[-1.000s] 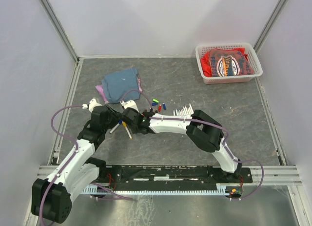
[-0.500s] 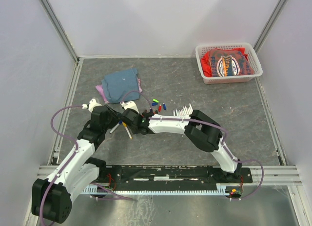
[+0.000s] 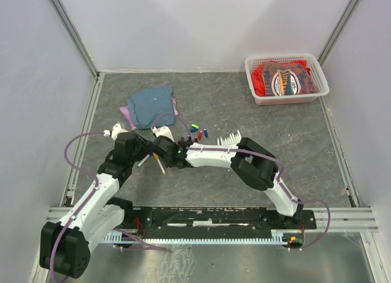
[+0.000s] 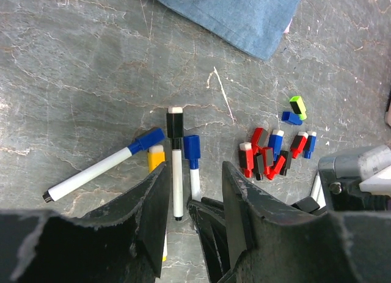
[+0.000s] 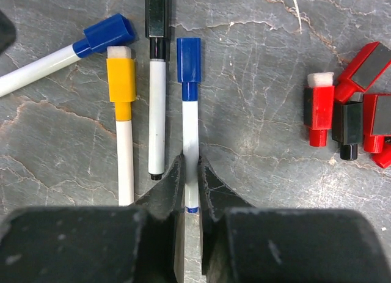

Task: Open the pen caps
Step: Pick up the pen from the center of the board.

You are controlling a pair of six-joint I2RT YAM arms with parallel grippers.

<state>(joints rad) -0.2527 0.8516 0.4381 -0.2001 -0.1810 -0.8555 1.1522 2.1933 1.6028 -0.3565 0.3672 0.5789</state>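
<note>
Where the pen caps (image 5: 121, 72) lie: four are fitted on pens lying side by side on the table (image 3: 256, 118), towards its near left. Loose caps (image 4: 269, 156) are heaped just to their right.
Right claw (image 5: 191, 162): nearly closed, pinching the white barrel of the blue-capped pen (image 5: 190, 118) near its tail.
Left claw (image 4: 195, 173): fingers well apart and gripping nothing, poised over the same pens.
Room: the black-capped pen (image 5: 156, 81) lies just beside the pinched one. Bare table runs beyond to the blue cloth (image 3: 151, 106) and the far basket (image 3: 287, 99).
Cap looks: short and blocky, in yellow, black and two blue on the pens. The loose ones are red, black, blue and one green (image 4: 297, 104).
</note>
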